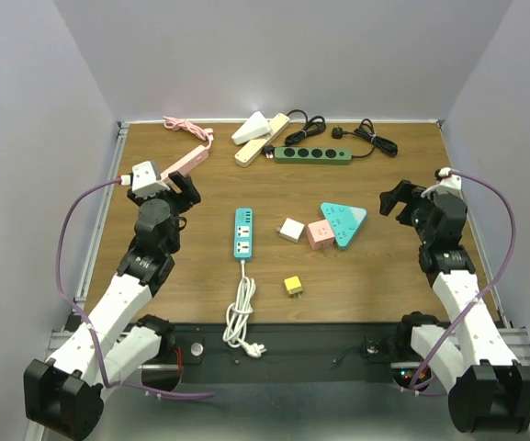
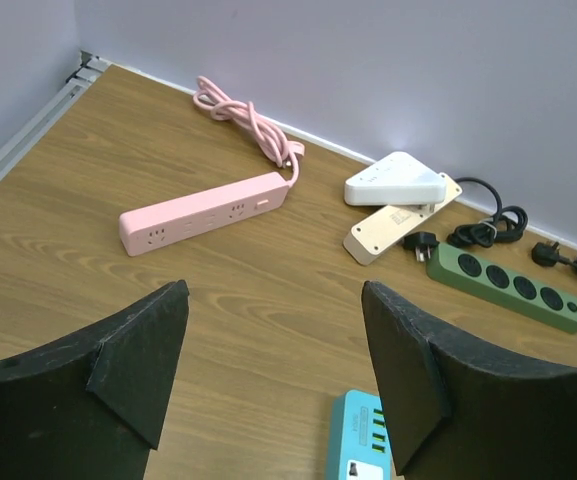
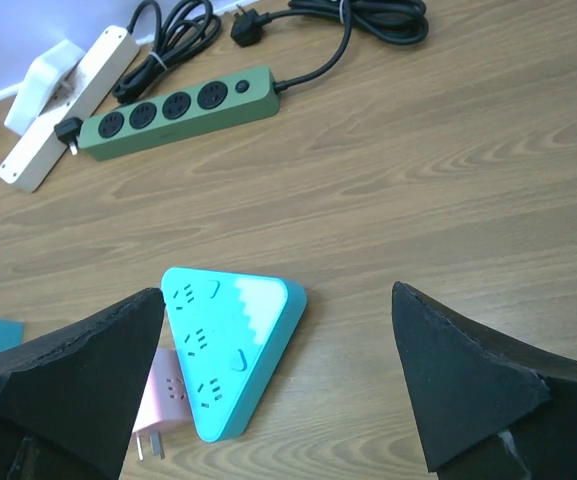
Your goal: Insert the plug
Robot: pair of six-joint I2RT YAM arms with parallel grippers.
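Hanging near opposite table (image 1: 366,285) edges, both jaws gape wide.

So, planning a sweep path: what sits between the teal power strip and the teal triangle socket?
A white adapter and a pink adapter, side by side; the top external view shows both.

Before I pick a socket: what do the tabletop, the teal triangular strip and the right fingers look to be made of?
Tabletop: wood or wood-look laminate with a satin finish; grain lines run across it.
Teal strip: smooth moulded plastic, slightly glossy, with rounded edges.
Right fingers: matte black and faintly grainy, probably plastic or a rubbery pad; the look leaves that open.
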